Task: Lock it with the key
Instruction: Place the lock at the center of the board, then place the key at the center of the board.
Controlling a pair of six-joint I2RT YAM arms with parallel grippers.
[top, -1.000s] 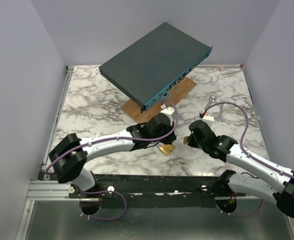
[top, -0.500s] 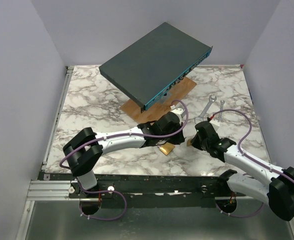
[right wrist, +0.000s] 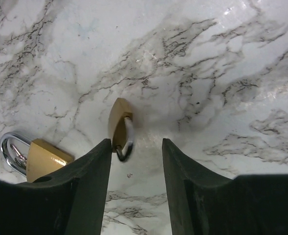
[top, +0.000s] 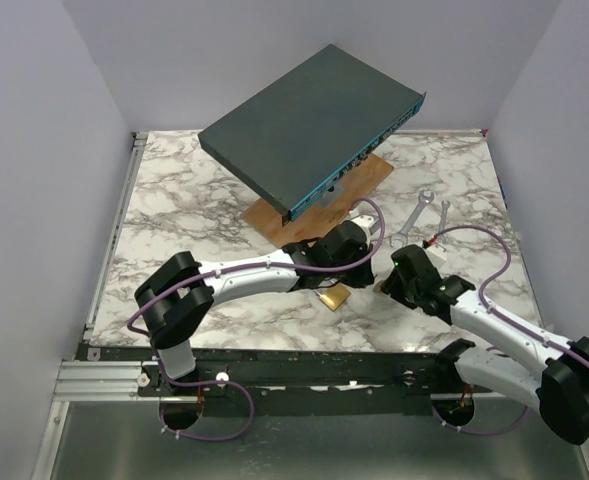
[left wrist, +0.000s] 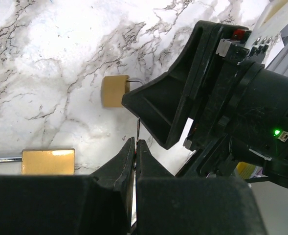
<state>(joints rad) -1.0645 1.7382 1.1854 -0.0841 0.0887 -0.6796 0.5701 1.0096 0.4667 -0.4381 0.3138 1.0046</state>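
Note:
A small brass padlock (right wrist: 118,125) lies on the marble, tipped on edge, its shackle (right wrist: 128,139) pointing at my right gripper (right wrist: 136,143). That gripper is open, and its left fingertip (right wrist: 102,149) sits just beside the shackle. In the left wrist view the same padlock (left wrist: 114,91) shows with its shackle end hidden behind the right gripper's body. My left gripper (left wrist: 135,143) is shut on the key (left wrist: 138,128), a thin blade seen edge-on and pointing at the padlock. A larger brass padlock (top: 334,298) with a silver shackle (right wrist: 11,149) lies to the left.
A dark flat network box (top: 314,125) rests tilted on a wooden board (top: 369,178) at the back. Two wrenches (top: 414,213) lie behind the right gripper. Both grippers (top: 372,272) crowd together near the front middle of the marble table (top: 174,200).
My right gripper has opened and let go of the small padlock. The left arm has reached further right, closer to the right gripper.

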